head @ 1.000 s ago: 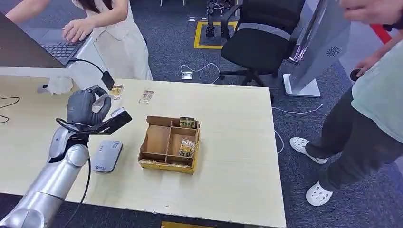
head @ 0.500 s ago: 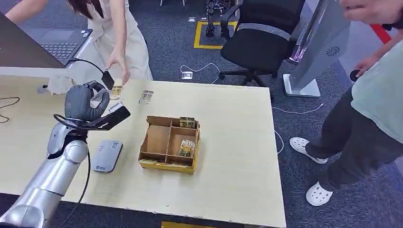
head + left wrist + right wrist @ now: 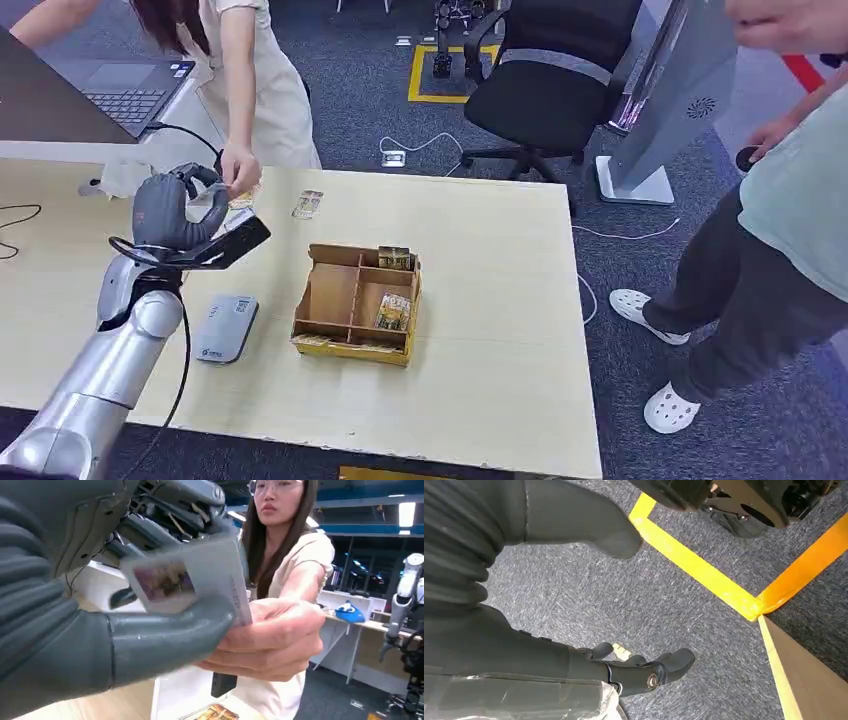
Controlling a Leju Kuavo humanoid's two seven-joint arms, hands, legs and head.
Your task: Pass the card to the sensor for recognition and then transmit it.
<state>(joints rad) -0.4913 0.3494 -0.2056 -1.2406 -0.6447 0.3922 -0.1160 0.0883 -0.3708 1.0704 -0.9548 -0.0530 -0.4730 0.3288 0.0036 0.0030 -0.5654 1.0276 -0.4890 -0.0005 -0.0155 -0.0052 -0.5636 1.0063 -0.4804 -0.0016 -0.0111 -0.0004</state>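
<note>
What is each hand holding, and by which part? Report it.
The left hand pinches the card across its lower edge, thumb under it; a person's hand grips the opposite end. The right hand holds nothing.

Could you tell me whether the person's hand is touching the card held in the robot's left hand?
Touching. The left wrist view shows the person's hand closed on the edge of the card, which the left hand holds between thumb and fingers.

Pale card point(image 3: 200, 577) with a small picture, pinched in the left hand point(image 3: 170, 212), a person's fingers point(image 3: 272, 635) touching its edge, grey sensor point(image 3: 224, 328) flat on the table near the wooden box point(image 3: 356, 303)
</note>
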